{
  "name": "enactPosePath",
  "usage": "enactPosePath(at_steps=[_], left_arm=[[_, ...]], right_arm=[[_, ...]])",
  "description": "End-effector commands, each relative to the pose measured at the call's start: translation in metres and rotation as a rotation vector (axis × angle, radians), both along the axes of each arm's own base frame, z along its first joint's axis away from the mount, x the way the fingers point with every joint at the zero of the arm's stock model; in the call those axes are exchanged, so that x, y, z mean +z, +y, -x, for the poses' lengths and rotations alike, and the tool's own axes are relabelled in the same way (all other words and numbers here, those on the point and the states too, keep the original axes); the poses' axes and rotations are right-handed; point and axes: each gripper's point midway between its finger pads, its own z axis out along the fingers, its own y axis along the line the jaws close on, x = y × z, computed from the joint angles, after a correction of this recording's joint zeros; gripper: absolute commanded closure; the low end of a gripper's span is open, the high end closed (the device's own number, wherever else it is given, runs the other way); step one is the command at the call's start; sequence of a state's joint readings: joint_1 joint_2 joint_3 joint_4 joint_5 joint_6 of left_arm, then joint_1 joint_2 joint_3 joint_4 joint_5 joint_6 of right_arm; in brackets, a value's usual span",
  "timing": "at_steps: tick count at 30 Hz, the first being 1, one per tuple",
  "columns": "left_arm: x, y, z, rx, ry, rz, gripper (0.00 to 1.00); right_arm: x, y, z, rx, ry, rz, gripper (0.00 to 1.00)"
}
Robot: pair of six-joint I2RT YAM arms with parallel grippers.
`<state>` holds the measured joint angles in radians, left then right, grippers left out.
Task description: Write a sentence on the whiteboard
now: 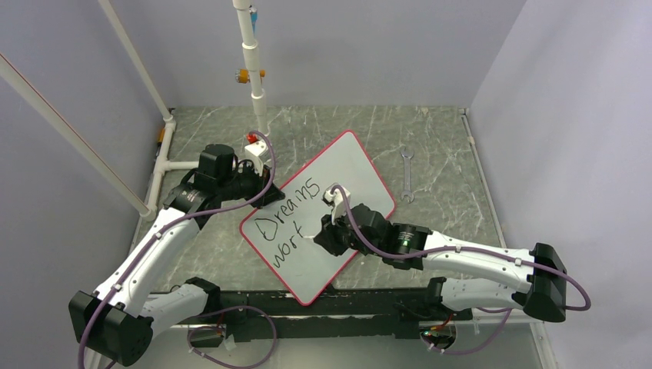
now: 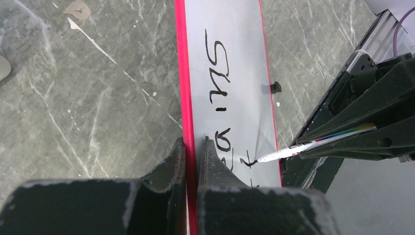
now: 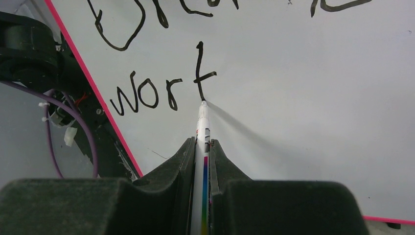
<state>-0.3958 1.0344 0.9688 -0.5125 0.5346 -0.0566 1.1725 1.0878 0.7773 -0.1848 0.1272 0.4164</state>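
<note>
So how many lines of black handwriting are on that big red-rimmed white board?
2. "Dreams" runs along the upper line. Below it sits an unfinished "wort", with the slim white marker pen at its last letter. The right gripper may hide a little board.

The whiteboard [image 1: 350, 165] fills the middle, white pipes [image 1: 254, 77] stand far left, a wrench [image 1: 407, 177] lies right, and bare table [image 1: 450, 154] past it leaves room.
</note>
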Motion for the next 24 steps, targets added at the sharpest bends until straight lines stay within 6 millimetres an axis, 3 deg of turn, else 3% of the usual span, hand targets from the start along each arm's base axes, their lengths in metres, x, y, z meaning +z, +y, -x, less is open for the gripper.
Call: enactPosePath(at_steps=[1, 17, 24], left_arm=[[0.011, -0.001, -0.003, -0.053, -0.127, -0.021, 1.0], [0.01, 0.0, -0.003, -0.052, -0.123, -0.024, 1.0], [0.009, 0.0, -0.003, -0.049, -0.12, -0.026, 1.0]], right_arm=[[-0.01, -0.011, -0.003, -0.043, 0.008, 0.036, 1.0], [0.02, -0.008, -0.025, -0.111, -0.078, 0.036, 1.0], [0.058, -0.005, -0.026, -0.101, -0.126, -0.057, 1.0]])
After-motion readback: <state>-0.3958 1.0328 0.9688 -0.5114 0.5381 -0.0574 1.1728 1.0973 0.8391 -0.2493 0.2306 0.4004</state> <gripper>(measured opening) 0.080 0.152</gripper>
